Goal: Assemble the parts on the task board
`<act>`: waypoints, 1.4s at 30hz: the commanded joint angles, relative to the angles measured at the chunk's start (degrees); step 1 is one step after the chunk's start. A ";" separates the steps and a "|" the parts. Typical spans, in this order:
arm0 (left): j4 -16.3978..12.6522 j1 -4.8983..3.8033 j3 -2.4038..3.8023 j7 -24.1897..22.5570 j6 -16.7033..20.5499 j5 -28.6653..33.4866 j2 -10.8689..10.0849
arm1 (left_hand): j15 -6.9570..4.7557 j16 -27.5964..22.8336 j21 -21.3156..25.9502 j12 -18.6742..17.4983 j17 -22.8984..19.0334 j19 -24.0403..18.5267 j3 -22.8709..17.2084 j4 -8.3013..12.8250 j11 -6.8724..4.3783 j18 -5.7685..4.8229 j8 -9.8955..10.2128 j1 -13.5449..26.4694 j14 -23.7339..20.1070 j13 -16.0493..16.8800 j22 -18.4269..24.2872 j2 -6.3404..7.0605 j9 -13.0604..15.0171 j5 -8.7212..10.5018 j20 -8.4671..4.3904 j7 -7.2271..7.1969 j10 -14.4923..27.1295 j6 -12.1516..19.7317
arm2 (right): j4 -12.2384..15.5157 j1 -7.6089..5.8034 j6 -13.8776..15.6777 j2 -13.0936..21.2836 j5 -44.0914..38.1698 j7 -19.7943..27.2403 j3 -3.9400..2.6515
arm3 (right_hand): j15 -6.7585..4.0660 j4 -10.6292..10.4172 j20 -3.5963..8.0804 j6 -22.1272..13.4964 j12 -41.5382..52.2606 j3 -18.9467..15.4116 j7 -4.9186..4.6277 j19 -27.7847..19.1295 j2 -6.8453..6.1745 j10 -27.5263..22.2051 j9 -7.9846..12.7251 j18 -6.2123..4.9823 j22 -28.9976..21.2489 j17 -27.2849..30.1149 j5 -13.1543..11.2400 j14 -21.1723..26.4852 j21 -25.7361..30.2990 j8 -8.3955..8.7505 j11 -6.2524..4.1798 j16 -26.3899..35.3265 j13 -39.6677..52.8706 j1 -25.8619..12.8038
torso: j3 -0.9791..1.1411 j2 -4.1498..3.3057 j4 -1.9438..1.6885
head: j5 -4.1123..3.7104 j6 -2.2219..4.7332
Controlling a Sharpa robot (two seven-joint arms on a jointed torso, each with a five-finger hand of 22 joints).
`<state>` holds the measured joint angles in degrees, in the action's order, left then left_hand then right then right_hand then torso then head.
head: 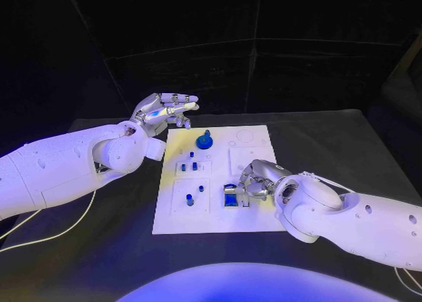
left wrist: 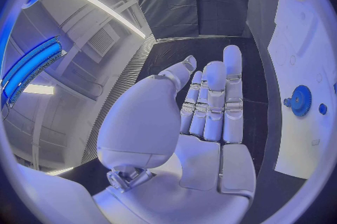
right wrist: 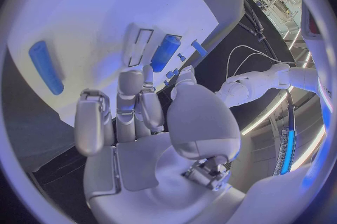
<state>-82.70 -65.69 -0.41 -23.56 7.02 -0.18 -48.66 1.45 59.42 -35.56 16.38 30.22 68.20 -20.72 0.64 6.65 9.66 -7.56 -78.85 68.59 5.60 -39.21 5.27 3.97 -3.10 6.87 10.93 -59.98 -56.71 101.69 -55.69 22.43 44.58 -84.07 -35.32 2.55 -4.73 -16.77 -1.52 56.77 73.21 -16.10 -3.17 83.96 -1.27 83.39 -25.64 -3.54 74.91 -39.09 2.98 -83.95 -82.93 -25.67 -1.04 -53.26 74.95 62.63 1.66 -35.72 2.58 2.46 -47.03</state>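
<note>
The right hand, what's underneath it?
Under the right hand lies the white task board, with a blue part by its fingers. Anything directly beneath the palm is covered.

The left arm reaches in over the table's left side, its left hand [head: 165, 112] raised past the task board's [head: 256, 135] far left corner, fingers extended close together, holding nothing. The right arm crosses from the near right; the right hand [head: 254, 180] hangs over the board's near middle, fingers curled downward.
</note>
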 commanded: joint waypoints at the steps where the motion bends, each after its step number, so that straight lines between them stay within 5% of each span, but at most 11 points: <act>1: -0.07 -0.10 0.05 -0.17 -0.73 0.18 -0.02 | 0.16 -0.01 0.27 0.09 -0.04 0.08 0.28 0.16 0.00 0.83 -0.24 0.09 -0.36 0.08 0.05 -0.37 0.03 -0.13 0.34 0.04 0.24 0.26 | 0.46 -0.10 0.95 0.28 -0.54 -0.03 -0.04 | -0.18 -0.03 0.16 -0.43 -0.25 0.66 0.04 1.01 -0.09 -0.43 -0.14 0.76 1.85 -0.09 -0.19 0.18 0.05 0.22 -0.13 0.25 1.36 -0.32 | -0.02 -0.03 0.05 | -0.05 -0.02; 8: 0.01 -0.10 0.05 -0.17 -0.74 0.18 -0.01 | 0.16 -0.01 0.27 0.09 -0.04 0.08 0.28 0.16 0.00 0.83 -0.24 0.09 -0.36 0.08 0.05 -0.37 0.03 -0.13 0.34 0.04 0.24 0.26 | 2.37 -0.10 3.54 2.55 -0.85 1.27 -0.04 | -0.06 0.47 0.00 -0.60 -0.43 2.56 -0.10 0.96 1.35 -0.42 -0.66 0.73 1.79 -0.11 0.67 0.15 0.13 0.54 0.01 0.27 1.45 2.83 | 0.07 -0.03 0.10 | -0.26 0.09; 16: 0.18 -0.09 0.04 -0.19 -0.72 0.18 -0.06 | 0.16 -0.01 0.27 0.09 -0.04 0.08 0.28 0.16 0.00 0.83 -0.24 0.09 -0.36 0.08 0.05 -0.37 0.03 -0.13 0.34 0.04 0.24 0.26 | 7.37 -0.15 7.56 9.83 -0.46 5.00 -0.07 | 0.76 1.94 -0.71 -3.82 -1.29 3.43 -1.55 0.82 1.78 -0.87 0.71 0.71 1.67 -0.12 9.23 0.13 0.27 4.06 1.14 0.29 1.20 9.72 | -0.02 0.13 0.19 | -0.84 0.28; 19: 0.22 -0.08 0.02 -0.20 -0.75 0.18 -0.02 | 0.16 -0.01 0.27 0.09 -0.04 0.08 0.28 0.16 0.00 0.83 -0.24 0.09 -0.36 0.08 0.05 -0.37 0.03 -0.13 0.34 0.04 0.24 0.26 | 8.70 -0.16 6.70 13.27 -0.72 5.23 -0.07 | 0.94 3.10 -0.92 -3.48 -1.52 3.71 -1.79 0.84 2.07 -0.94 1.34 0.71 1.75 -0.10 12.32 0.15 0.23 5.11 1.34 0.30 1.16 12.46 | -0.04 0.11 0.27 | -1.29 0.46; 26: 0.19 -0.08 0.00 -0.20 -0.82 0.18 0.05 | 0.17 0.01 0.32 0.26 -0.19 0.11 0.39 0.25 0.03 0.83 -0.34 0.03 -0.43 0.09 0.12 -0.35 0.02 -0.13 0.34 0.07 0.40 0.37 | 8.54 -0.13 4.92 16.49 -2.88 4.47 -0.05 | 0.97 3.53 -1.00 -2.58 -1.60 3.54 -1.79 0.93 2.37 -0.90 1.86 0.75 2.02 -0.14 14.21 0.14 0.10 5.87 1.33 0.27 1.22 13.74 | 0.02 -0.08 0.42 | -1.98 0.50; 42: 0.17 -0.07 -0.03 -0.13 -0.88 0.18 -0.04 | 0.17 0.01 0.32 0.26 -0.19 0.11 0.39 0.25 0.03 0.83 -0.34 0.03 -0.43 0.09 0.12 -0.35 0.02 -0.13 0.34 0.07 0.40 0.37 | 3.46 -0.01 -4.55 15.26 -7.86 2.30 0.02 | 0.92 3.16 -1.00 -1.35 -2.82 2.88 -1.62 0.58 2.47 -1.38 2.06 0.58 1.24 -0.13 14.18 0.16 0.57 6.07 1.22 0.28 0.43 13.54 | -0.06 -0.01 0.17 | -2.55 0.17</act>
<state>-82.47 -65.67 -0.49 -23.47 6.78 -0.18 -48.69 1.65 59.42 -35.56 16.38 30.07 68.20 -20.48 0.88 6.66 9.66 -7.56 -78.85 68.39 5.64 -39.14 5.27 3.97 -3.10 6.87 10.93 -59.98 -56.71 105.24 -55.66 21.52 59.95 -89.79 -32.49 2.57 -3.97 -13.65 -2.15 54.95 70.50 -12.92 -4.83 84.16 1.24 82.28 -23.66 -3.55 74.91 -39.17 17.20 -83.64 -82.52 -19.95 0.12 -53.26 75.51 75.87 1.64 -35.78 2.79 -0.03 -46.79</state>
